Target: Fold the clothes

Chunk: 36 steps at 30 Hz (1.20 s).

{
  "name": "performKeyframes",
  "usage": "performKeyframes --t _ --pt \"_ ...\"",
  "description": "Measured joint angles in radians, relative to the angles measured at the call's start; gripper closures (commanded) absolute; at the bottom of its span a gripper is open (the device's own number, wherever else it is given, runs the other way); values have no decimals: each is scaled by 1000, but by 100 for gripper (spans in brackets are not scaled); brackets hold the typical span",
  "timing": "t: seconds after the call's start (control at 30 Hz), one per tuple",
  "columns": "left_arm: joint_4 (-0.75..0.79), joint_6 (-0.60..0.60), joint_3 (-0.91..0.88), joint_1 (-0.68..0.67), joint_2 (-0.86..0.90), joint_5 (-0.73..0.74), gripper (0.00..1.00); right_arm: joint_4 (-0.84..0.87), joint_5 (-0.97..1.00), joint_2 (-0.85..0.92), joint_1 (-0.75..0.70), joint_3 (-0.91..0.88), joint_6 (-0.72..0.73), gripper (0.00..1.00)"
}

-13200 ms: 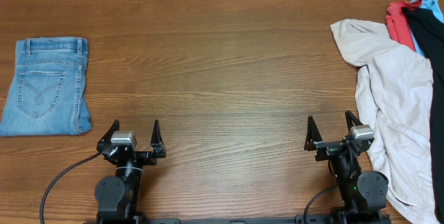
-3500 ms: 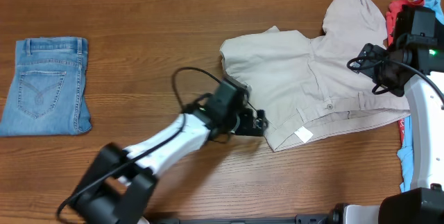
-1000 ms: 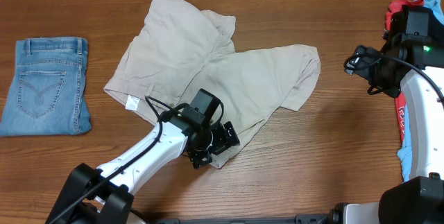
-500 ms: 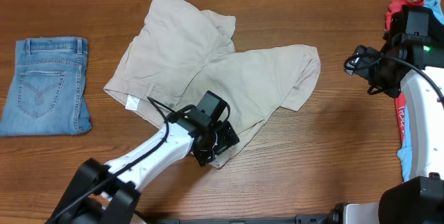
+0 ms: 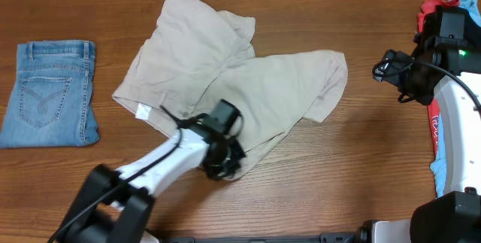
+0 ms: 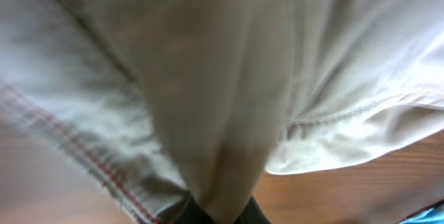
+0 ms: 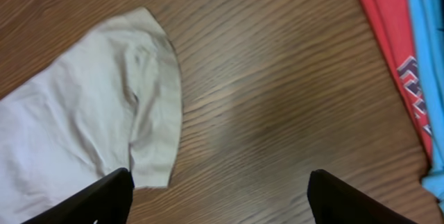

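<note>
1. Overhead: we see the shorts (image 5: 225, 77) spread on the table (image 5: 316, 190), left gripper (image 5: 224, 165) clamped on their near edge.
2. Left wrist: we see its jaws pinching a fold of the shorts (image 6: 222, 78).
3. Right wrist: we see the right gripper (image 7: 218, 179) spread wide, gripping nothing, just beside a shorts leg.

Bright, even light; shorts (image 6: 222, 78) blurred close in left wrist view.

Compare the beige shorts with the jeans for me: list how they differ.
Colour: the shorts are pale beige, the jeans light-blue denim.
Pose: the shorts lie spread and rumpled mid-table; the jeans sit neatly folded at the left.
Contact: the left gripper is shut on the shorts' near edge; nothing touches the jeans.
Both rest on the wooden table.
</note>
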Motion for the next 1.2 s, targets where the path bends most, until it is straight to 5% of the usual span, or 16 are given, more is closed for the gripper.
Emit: performKeyframes --t 0.43,0.87,1.03,1.2 --pt "-89 289 1 368 -444 -31 96 80 -206 109 44 -124 -148 20" --pt "-89 363 29 458 -590 -61 94 244 -247 341 164 -157 -175 22" --pt "-89 377 29 458 -590 -73 93 253 -246 376 164 -175 -175 46" --pt "-89 378 29 458 -590 -87 94 259 -265 380 164 -203 -179 94"
